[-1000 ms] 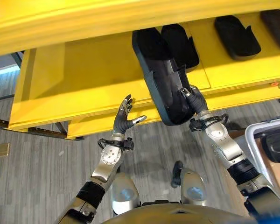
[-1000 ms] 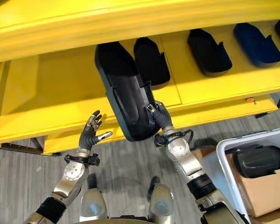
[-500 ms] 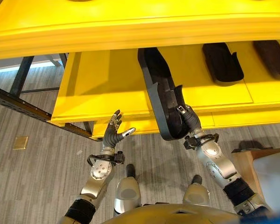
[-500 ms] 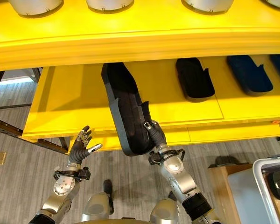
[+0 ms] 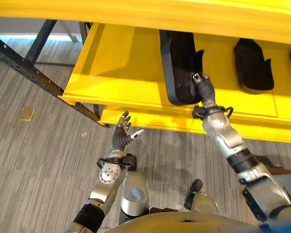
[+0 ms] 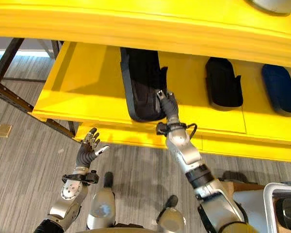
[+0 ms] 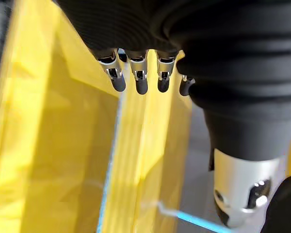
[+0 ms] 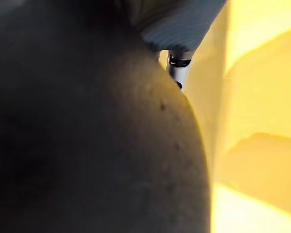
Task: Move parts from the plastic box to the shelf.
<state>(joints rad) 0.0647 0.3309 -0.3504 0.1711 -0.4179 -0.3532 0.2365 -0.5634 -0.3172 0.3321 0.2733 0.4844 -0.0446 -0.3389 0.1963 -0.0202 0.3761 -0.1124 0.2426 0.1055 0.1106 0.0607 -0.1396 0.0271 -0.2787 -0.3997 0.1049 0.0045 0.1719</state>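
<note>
A long black moulded part [image 5: 179,63] lies on the lower board of the yellow shelf [image 5: 126,73], its near end close to the front edge. My right hand [image 5: 203,90] reaches onto the shelf and grips that near end's right side. The right wrist view has the part's dark surface [image 8: 87,136] very close, with one finger [image 8: 179,68] past it. My left hand [image 5: 122,138] is raised in front of the shelf's front edge, below the board, fingers [image 7: 138,77] straight and holding nothing.
Another black part [image 6: 223,90] and a blue part [image 6: 281,94] lie further right on the same board. An upper yellow board [image 6: 136,24] overhangs. A dark metal frame bar [image 5: 34,63] runs at the left. The white plastic box [image 6: 269,204] shows at the lower right corner.
The right arm has stretched forward and the black part has gone from hanging tilted over the front edge to lying on the board. The camera view has shifted. The left hand stays raised.
</note>
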